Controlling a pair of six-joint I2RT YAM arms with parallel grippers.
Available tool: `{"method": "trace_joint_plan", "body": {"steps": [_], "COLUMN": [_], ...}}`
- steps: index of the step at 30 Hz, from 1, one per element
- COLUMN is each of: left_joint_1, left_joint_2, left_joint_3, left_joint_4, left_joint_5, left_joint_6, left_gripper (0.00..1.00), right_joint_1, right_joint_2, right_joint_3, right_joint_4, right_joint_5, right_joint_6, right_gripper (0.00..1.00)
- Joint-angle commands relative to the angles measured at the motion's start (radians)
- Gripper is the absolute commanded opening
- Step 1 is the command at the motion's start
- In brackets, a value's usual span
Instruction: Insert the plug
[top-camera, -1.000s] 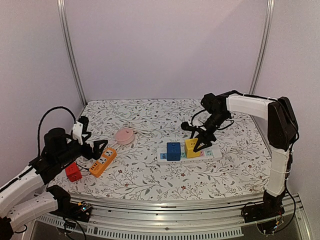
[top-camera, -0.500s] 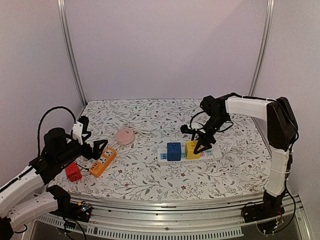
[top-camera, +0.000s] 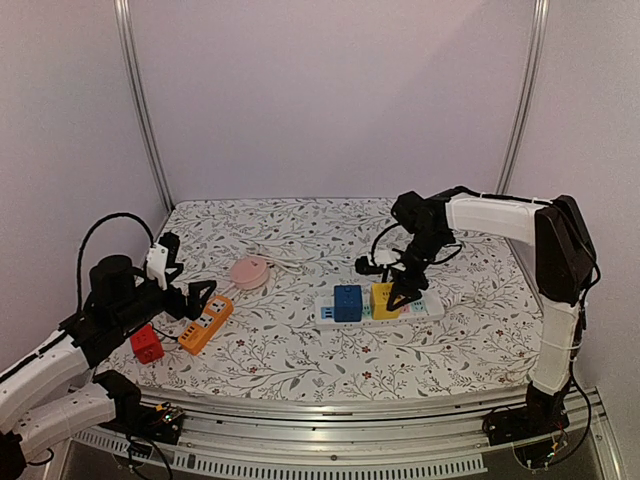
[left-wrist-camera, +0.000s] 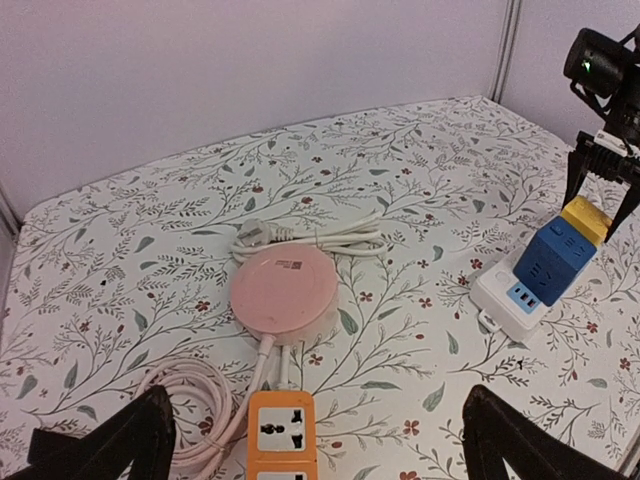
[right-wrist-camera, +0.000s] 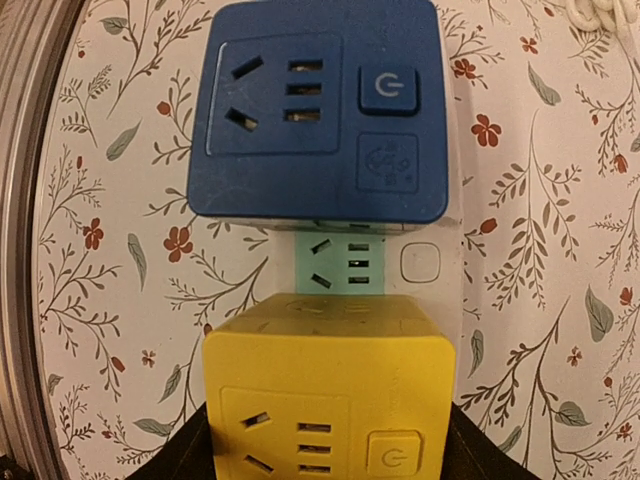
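Prob. plug (right-wrist-camera: 328, 400) in R end effector (top-camera: 401, 291)

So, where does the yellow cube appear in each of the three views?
Top external: right of centre, yellow cube on the power strip.
Left wrist: at the far right edge.
Right wrist: bottom centre.
Shared landmark: the blue cube beside it.

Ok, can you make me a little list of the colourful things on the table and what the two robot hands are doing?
On white power strip: blue cube, yellow cube
Right gripper: closed on yellow cube
Left gripper: open, by orange power strip
Elsewhere: pink round socket, red cube
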Motion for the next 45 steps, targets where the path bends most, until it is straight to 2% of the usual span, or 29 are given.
{"method": "trace_joint_plan", "body": {"steps": [1,3,6,8,9,10,15,17,19,21,24,26,27,29,31,34,36,38,41,43,45], "left_joint_1": [0.013,0.014,0.014,0.013,0.014,0.013,0.013,0.013,0.014,0.013,0.017,0.064,0.110,0.216,0.249,0.279,0.284,0.294,0.332,0.394,0.426], "left_joint_2": [0.002,0.005,0.011,0.015,0.018,0.021,0.038,0.047,0.077,0.150,0.300,0.362,0.373,0.417,0.520,0.689,0.772,0.835,0.904,0.983,1.015], "left_joint_3": [0.002,0.015,0.038,0.056,0.066,0.077,0.150,0.199,0.307,0.434,0.545,0.558,0.567,0.614,0.667,0.776,0.848,0.894,0.856,0.795,0.787], "left_joint_4": [-0.003,-0.015,-0.023,-0.028,-0.031,-0.035,-0.112,-0.176,-0.327,-0.639,-1.029,-1.177,-1.206,-1.264,-1.241,-1.202,-1.242,-1.318,-1.384,-1.405,-1.421], "left_joint_5": [0.010,0.009,0.015,0.017,0.019,0.018,0.029,0.056,0.149,0.214,0.004,-0.140,-0.164,-0.160,-0.223,-0.286,-0.309,-0.283,-0.275,-0.286,-0.238], "left_joint_6": [0.016,0.019,0.031,0.044,0.046,0.066,0.134,0.209,0.434,0.727,1.018,1.191,1.284,1.393,1.296,0.902,0.636,0.459,0.342,0.287,0.266], "left_gripper": [1.00,0.99,1.00,0.99,0.99,1.00,1.00,1.00,1.00,0.99,1.00,0.95,0.94,0.99,0.99,0.97,0.92,0.91,0.90,0.96,0.99], "right_joint_1": [0.018,0.018,0.019,0.021,0.020,0.020,0.019,0.020,0.020,0.020,0.020,0.021,0.021,0.020,0.020,0.020,0.026,0.038,0.059,0.069,0.076], "right_joint_2": [0.121,0.113,0.068,0.032,0.019,0.003,-0.079,-0.109,-0.146,-0.182,-0.259,-0.326,-0.362,-0.420,-0.450,-0.478,-0.493,-0.507,-0.527,-0.530,-0.529], "right_joint_3": [-0.067,-0.064,-0.055,-0.048,-0.045,-0.045,-0.052,-0.053,-0.055,-0.065,-0.120,-0.188,-0.226,-0.288,-0.316,-0.325,-0.338,-0.355,-0.379,-0.384,-0.388], "right_joint_4": [-0.009,-0.004,0.025,0.064,0.081,0.098,0.171,0.190,0.205,0.227,0.320,0.414,0.461,0.547,0.594,0.629,0.649,0.655,0.668,0.670,0.667], "right_joint_5": [0.212,0.207,0.157,0.114,0.092,0.070,-0.018,-0.038,-0.053,-0.061,-0.065,-0.084,-0.103,-0.133,-0.136,-0.087,-0.030,0.044,0.114,0.123,0.143], "right_joint_6": [0.043,0.057,0.070,0.094,0.108,0.116,0.153,0.166,0.183,0.208,0.250,0.288,0.298,0.327,0.381,0.548,0.685,0.771,0.854,0.914,0.929], "right_gripper": [0.11,0.30,0.49,0.73,0.95,0.98,0.99,0.99,0.99,0.99,0.99,0.99,0.99,0.99,0.99,0.99,0.99,0.99,0.99,0.99,0.99]}}
